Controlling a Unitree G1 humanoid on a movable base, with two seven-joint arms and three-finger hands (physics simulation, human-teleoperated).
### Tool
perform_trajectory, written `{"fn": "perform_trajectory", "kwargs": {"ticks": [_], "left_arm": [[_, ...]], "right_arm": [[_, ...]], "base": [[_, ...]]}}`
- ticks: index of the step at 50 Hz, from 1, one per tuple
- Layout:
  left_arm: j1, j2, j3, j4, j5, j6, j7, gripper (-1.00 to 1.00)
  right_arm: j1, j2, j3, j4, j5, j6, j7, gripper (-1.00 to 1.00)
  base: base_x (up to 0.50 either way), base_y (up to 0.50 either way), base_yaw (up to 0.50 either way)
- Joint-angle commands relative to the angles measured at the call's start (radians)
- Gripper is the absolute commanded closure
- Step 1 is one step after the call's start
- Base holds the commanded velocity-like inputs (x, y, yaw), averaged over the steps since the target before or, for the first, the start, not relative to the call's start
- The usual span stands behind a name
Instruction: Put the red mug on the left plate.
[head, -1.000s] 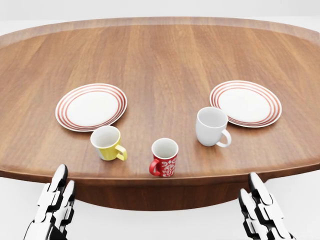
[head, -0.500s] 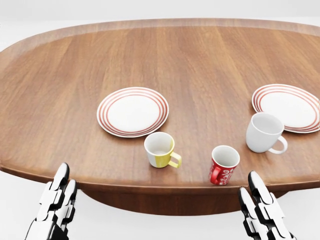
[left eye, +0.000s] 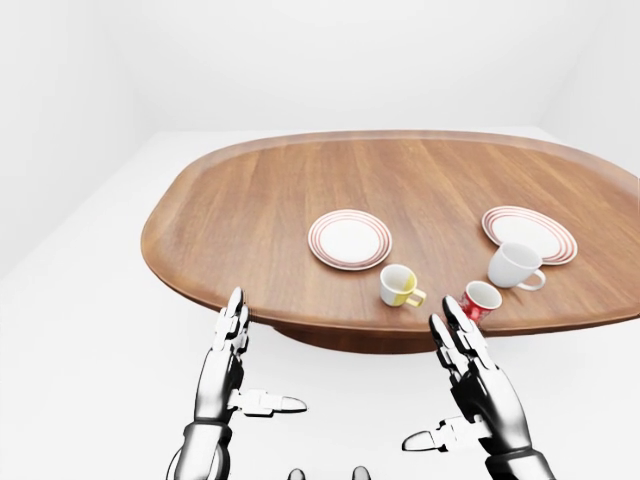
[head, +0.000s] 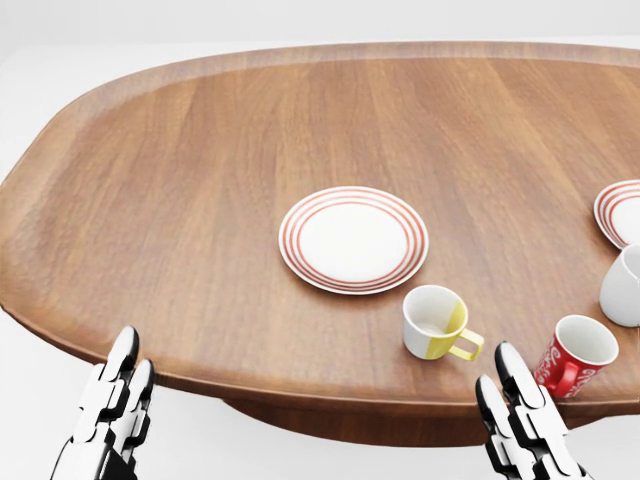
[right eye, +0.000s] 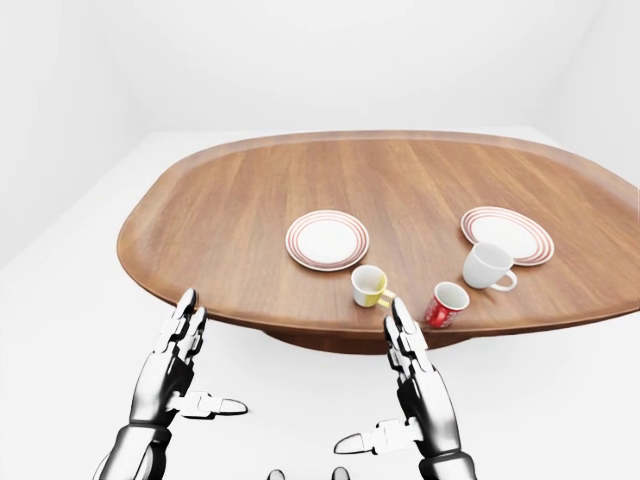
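Wooden table (head: 200, 200), upright red mug (head: 577, 367) (white-patterned, white inside).

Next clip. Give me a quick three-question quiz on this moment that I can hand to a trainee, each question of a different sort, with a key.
1. True or false: the red mug already stands on the left plate.
2. Multiple choice: which mug stands nearest the left plate? A. the white mug B. the yellow mug C. the red mug
3. Short answer: are the left hand and the right hand holding anything?

Key
1. False. It stands on the table near the edge closest to the robot, apart from both plates.
2. B
3. No. Both hands are open, fingers stretched out, below the table's near edge.
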Motion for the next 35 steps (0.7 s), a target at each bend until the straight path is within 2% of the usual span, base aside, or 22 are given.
{"fn": "perform_trajectory", "kwargs": {"ticks": [1, 16, 25, 35], "left_arm": [[0.0, 0.0, 0.0, 0.002, -0.001, 0.0, 0.0, -1.0], [0.001, 0.0, -0.001, 0.0, 0.0, 0.0, -0.001, -1.0], [0.001, 0.0, 0.003, -0.002, -0.002, 0.0, -0.005, -1.0], [0.002, -0.001, 0.004, 0.003, -0.002, 0.0, -0.007, -1.0]], "right_arm": [[0.006, -0.001, 0.002, 0.004, 0.002, 0.0, 0.001, -1.0], [0.026, -0.004, 0.01, -0.009, 0.006, 0.0, 0.002, -1.0], [0.003, 0.011, -0.029, 0.009, 0.018, 0.0, 0.006, -1.0], [0.031, 0.054, -0.092, -0.02, 0.091, 0.0, 0.082, -1.0]], "base": [[0.14, 0.5, 0.0], [0.15, 0.5, 0.0], [0.0, 0.49, 0.0], [0.0, 0.03, 0.0]]}}
